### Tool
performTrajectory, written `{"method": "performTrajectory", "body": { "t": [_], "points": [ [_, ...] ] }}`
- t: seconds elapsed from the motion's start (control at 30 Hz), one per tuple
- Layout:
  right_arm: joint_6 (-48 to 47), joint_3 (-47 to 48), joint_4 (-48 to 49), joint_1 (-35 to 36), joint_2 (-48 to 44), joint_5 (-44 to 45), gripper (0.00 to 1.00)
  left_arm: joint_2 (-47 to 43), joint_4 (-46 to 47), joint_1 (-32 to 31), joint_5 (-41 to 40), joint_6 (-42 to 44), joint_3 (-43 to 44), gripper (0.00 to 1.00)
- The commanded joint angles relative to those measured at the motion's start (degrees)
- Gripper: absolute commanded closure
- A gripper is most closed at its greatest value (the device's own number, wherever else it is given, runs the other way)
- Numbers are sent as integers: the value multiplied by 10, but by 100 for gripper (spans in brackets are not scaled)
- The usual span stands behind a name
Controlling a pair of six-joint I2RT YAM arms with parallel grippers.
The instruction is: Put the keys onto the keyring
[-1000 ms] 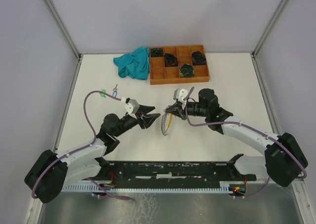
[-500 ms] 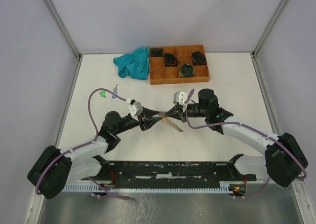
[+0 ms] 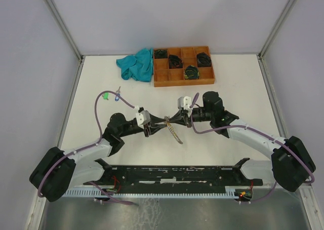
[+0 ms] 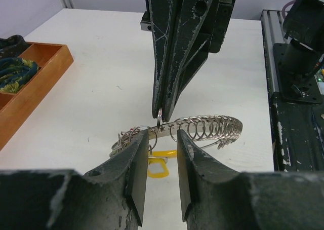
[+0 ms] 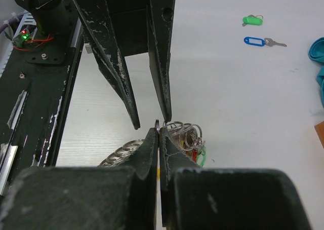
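Observation:
The keyring (image 3: pixel 174 131) is a silvery strip strung with many small split rings (image 4: pixel 212 127), with a yellow tag (image 4: pixel 158 166) and red and green tags (image 5: pixel 201 154) bunched under it. It hangs above the table's middle. My right gripper (image 3: pixel 170 121) is shut on one small ring (image 5: pixel 157 124) at its top. My left gripper (image 3: pixel 159 123) faces it, and its fingertips (image 4: pixel 142 139) stand apart on either side of the strip, close to that ring. Two loose keys lie at the far left, one with a green tag (image 3: pixel 105 96) and one with a blue tag (image 3: pixel 117 95).
An orange-brown tray (image 3: pixel 183 78) with black coiled bundles stands at the back, with a teal cloth (image 3: pixel 136 64) to its left. The black base rail (image 3: pixel 177 174) runs along the near edge. Grey walls enclose the table on three sides.
My left gripper has moved right to meet the right gripper, and its jaws have narrowed around the strip. The keyring still hangs down from the right gripper.

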Motion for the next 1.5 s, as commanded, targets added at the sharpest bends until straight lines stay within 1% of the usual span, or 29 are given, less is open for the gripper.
{"method": "performTrajectory", "body": {
  "t": [0.0,0.33,0.57,0.67,0.73,0.83,1.03,1.23,1.4,1.47],
  "points": [
    [-11,32,16,-1,-1,-33,99,9,14,3,21,39,30,66],
    [-16,41,0,0,7,-43,99,30,0,3,45,43,43,75],
    [-36,61,-48,6,10,-55,98,45,-22,3,60,54,54,88],
    [-48,73,-79,8,11,-57,96,54,-25,3,68,58,57,97],
    [-53,82,-98,9,10,-54,94,58,-21,3,66,59,55,97],
    [-49,84,-108,9,0,-42,86,57,16,3,47,46,40,97],
    [-24,68,-106,4,-45,37,71,46,122,3,4,9,-12,97],
    [9,35,-70,-5,-60,53,70,39,215,2,-32,-19,-46,97],
    [46,7,9,-6,-40,46,70,38,257,3,-33,-40,-57,97],
    [54,5,27,-5,-28,32,70,35,270,3,-33,-45,-60,97]
  ]
}}
